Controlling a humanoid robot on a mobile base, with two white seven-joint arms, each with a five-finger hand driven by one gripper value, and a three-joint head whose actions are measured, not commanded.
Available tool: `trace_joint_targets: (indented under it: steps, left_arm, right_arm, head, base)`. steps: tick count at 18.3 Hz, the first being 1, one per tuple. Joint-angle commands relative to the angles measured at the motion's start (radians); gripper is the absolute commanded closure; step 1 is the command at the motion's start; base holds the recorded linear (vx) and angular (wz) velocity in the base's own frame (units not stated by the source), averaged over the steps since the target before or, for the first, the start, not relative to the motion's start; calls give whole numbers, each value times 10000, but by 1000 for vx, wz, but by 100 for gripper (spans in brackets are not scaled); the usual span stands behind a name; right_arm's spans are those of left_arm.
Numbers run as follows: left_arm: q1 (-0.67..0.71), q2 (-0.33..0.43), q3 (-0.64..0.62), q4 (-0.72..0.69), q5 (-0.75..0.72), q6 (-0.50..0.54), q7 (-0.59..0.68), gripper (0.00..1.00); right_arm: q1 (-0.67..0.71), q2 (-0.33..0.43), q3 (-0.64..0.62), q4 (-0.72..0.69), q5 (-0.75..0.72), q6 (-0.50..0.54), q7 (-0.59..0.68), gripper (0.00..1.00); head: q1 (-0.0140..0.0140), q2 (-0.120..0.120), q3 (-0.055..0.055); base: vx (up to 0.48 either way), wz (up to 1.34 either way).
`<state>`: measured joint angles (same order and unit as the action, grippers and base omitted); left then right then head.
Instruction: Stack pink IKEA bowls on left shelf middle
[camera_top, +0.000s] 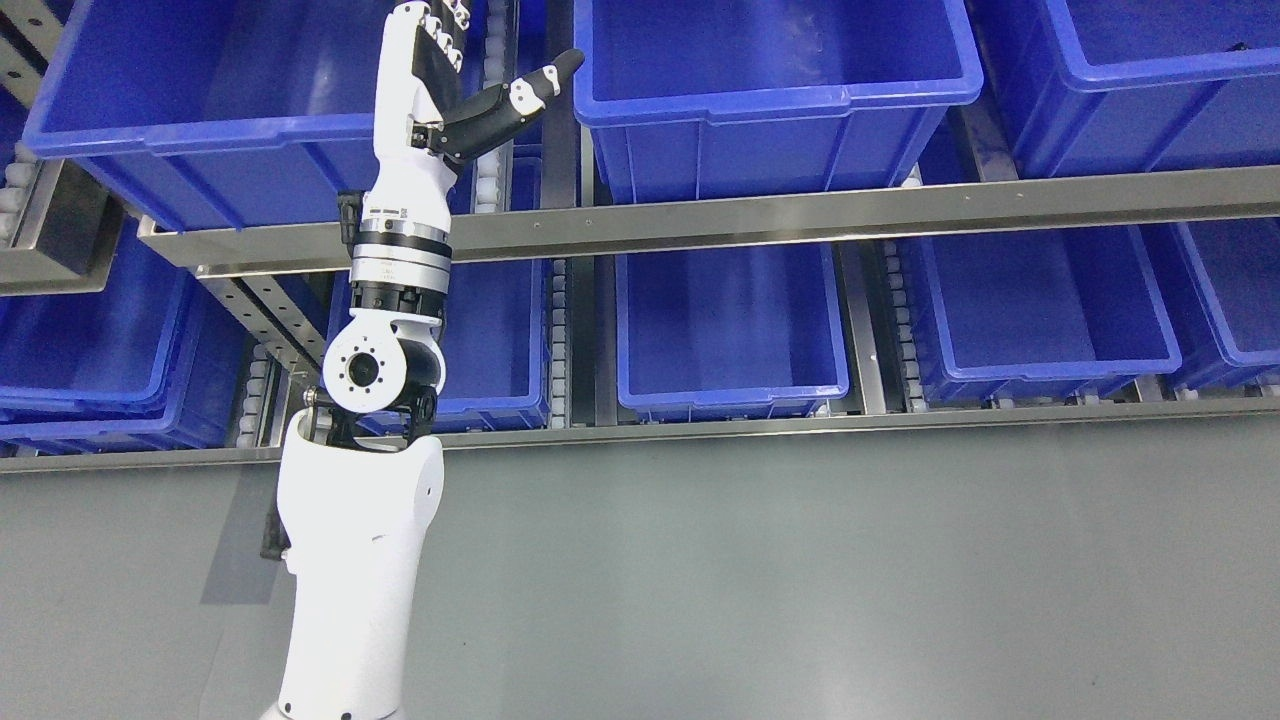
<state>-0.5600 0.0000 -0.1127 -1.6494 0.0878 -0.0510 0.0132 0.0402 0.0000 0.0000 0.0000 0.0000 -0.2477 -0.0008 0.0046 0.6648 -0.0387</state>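
Head view: left arm (365, 560) is reaching straight up from the bottom edge, left of the middle. Left hand (440, 70) is sitting at the top edge in front of the upper left bin (200, 90); thumb (520, 95) is sticking out to the right, other fingers are cut off by the frame, nothing visibly held, grip can't be told for sure. Blue bins are lining two levels of the steel rack (760, 215). No pink bowls are showing anywhere. Grey floor (800, 580) is lying below.

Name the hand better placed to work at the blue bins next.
Left. The left hand is raised to the upper blue bins, thumb out, holding nothing. No right arm or pink bowl is visible.
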Motion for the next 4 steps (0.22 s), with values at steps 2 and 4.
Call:
trace_joint_targets:
  steps: [2,4]
  left_arm:
    - [323,175,-7,-640,11,4,-25,0]
    - [323,175,-283,-640,11,20,-10,0]
  right_arm:
    - [-3,-175,-46,-175,-15,7,8,0]
    - [-3,-175,-46,-175,-15,7,8,0]
  head:
    - [0,0,0]
    - [0,-1,0]
  base:
    - [-223,65]
    - [-199,46]
